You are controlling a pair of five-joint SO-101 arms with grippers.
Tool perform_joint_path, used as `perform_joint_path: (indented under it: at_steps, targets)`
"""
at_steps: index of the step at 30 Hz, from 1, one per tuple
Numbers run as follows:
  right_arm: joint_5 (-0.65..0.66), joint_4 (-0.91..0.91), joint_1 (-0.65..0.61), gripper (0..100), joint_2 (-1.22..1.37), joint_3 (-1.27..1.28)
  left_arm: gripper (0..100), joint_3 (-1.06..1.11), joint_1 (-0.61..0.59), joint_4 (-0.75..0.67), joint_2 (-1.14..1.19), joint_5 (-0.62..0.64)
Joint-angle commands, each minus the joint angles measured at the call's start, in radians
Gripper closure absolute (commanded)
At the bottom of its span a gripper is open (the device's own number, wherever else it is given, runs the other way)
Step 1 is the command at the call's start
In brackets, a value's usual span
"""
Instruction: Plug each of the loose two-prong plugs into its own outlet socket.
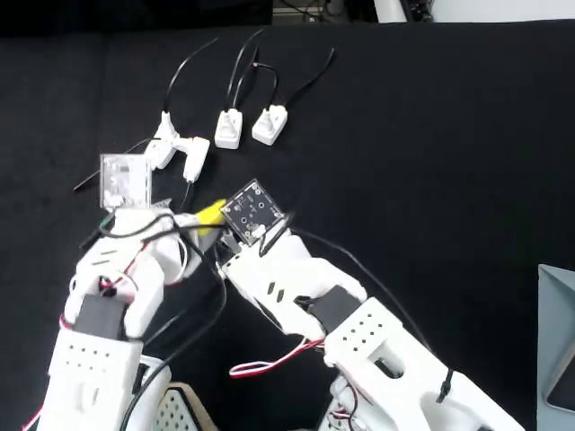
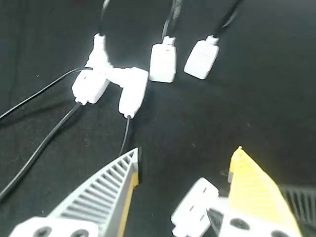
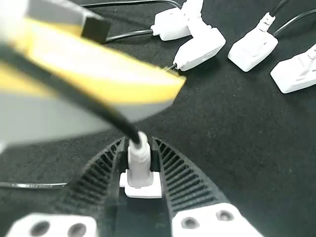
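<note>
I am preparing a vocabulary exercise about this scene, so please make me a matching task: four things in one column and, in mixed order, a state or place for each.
Things
1. small white plastic plug on a black cable
2. cluster of touching white plastic pieces
3. rightmost white rectangular plastic block in the high view
4. left gripper

States or places
a. open
b. lying alone on the black cloth
c. held by the right gripper
d. at the row's left end in the high view

Pairs: 1-c, 2-d, 3-b, 4-a.
</note>
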Motion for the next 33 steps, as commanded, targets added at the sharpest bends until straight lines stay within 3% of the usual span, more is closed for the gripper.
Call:
perform_joint_path:
  at_steps: [1,8,17,21,33]
  targets:
    - [-0.003,0.003,-0.009,98.6,-0.021,-0.008,71,0.039,0.074,0.023,-0.103,-0.023]
    - [-0.003,0.003,-0.009,98.6,-0.021,-0.008,71,0.074,0.051,0.029,-0.161,-0.055]
    - [0.02,0.061,0.049,98.6,-0.004,-0.024,71,0.074,-0.236,-0.012,-0.16,0.058]
    - [0.029,0.058,0.086,98.6,0.111,-0.077,71,0.076,-0.308,-0.008,-0.161,0.094]
    - [0.043,-0.034,0.152,98.6,0.397,-0.199,71,0.113,-0.349,-0.014,-0.167,0.089]
